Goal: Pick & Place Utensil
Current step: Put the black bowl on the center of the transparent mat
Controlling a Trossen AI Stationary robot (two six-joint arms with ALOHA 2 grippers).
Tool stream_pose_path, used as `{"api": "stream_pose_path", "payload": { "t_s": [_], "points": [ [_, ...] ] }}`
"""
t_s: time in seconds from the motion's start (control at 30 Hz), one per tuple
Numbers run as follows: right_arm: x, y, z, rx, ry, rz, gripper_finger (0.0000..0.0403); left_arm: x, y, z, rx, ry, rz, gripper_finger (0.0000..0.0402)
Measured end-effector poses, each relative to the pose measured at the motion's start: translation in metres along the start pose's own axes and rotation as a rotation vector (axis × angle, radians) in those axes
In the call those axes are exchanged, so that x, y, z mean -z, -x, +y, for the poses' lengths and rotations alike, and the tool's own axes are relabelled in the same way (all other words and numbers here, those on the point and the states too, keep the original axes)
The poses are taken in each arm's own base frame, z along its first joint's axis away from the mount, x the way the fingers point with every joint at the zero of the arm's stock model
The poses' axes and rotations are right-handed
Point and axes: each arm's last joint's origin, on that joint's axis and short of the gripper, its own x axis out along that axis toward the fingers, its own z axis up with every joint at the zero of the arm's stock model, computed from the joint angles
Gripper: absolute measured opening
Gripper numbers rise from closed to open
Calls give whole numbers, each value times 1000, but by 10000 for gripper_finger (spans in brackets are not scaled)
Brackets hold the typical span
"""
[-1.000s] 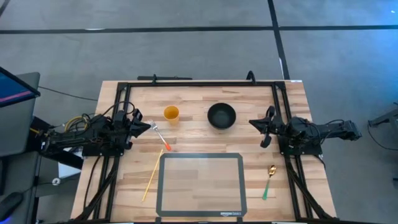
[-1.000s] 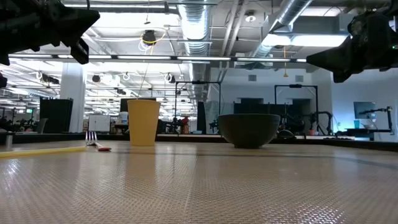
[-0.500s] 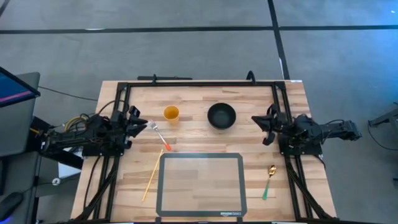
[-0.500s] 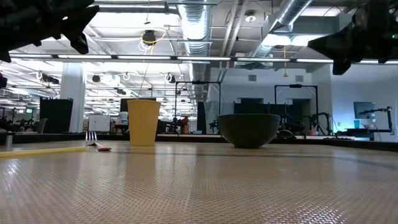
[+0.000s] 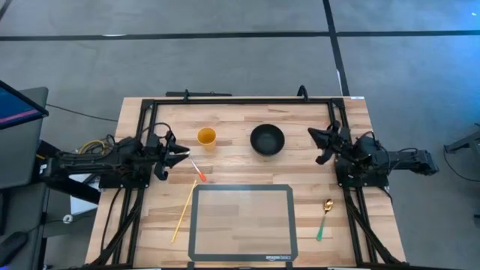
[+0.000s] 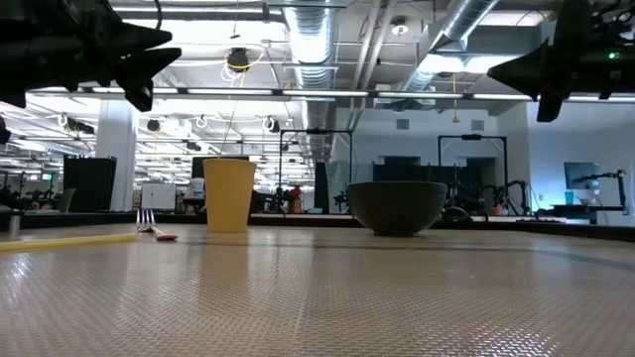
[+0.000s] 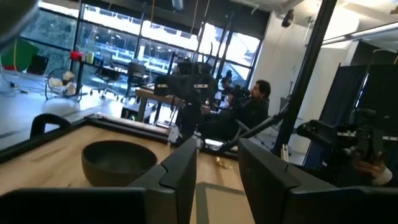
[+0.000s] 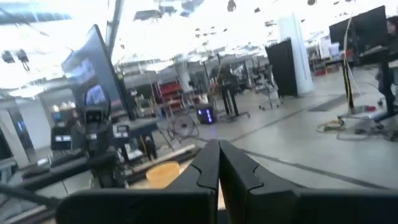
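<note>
**Fork lies just ahead of the left pincer**

The left gripper (image 5: 180,154) hovers with fingers parted, empty. The fork (image 5: 194,166) lies on the table (image 5: 240,120) just beside it, toward the near edge, long axis diagonal, tines nearest the pincer. The orange cup (image 5: 206,136) stands close behind. The right gripper (image 5: 319,139), fingers together, moves near the right edge, farther off.

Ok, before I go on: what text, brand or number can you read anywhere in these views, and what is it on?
"amazonbasics": small print along the near edge of the baking mat in the high view, only just legible.
Yellow cup, black bowl, fork, spoon: no markings visible.
Monitor in the right wrist view: something on screen, too blurred to read.
Nothing else is readable.
</note>
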Motion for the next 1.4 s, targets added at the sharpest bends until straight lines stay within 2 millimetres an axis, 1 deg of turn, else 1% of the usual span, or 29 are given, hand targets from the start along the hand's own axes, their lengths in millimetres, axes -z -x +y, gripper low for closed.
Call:
{"api": "stream_pose_path", "payload": {
  "t_s": [0.1,0.23,0.33,0.4,0.5,0.6,0.67,0.77,0.87,0.93,1.07,1.17,1.4],
  "points": [
    [-2,-1,0,-48,15,-11,0,-6,-3,-1,3,-9,-12,112],
    [-12,-1,7,-261,32,-101,4,-21,-10,-4,12,-19,-30,112],
    [-20,-4,13,-351,87,-166,32,-31,-16,-6,29,-65,-32,113],
    [-26,-11,18,-356,107,-143,61,-36,-20,-7,33,-65,-28,113],
    [-30,-25,28,-359,142,-16,106,-42,-26,-8,30,-64,-11,113],
    [-30,-44,41,-362,158,187,139,-44,-32,-8,26,-80,6,113],
    [-30,-56,50,-349,163,339,151,-44,-35,-7,23,-89,19,113],
    [-27,-74,61,-315,170,557,157,-41,-37,-6,19,-87,40,114],
    [-14,-87,68,-273,207,756,155,-39,-38,-5,17,-86,50,114],
    [-1,-95,71,-254,235,836,153,-39,-38,-5,16,-86,52,114],
    [23,-113,74,-222,278,933,155,-39,-38,-5,17,-86,50,114],
    [38,-125,74,-186,344,985,161,-39,-38,-5,17,-86,50,114],
    [64,-151,75,-149,414,1070,175,-39,-38,-5,17,-86,50,114]
  ]
}}
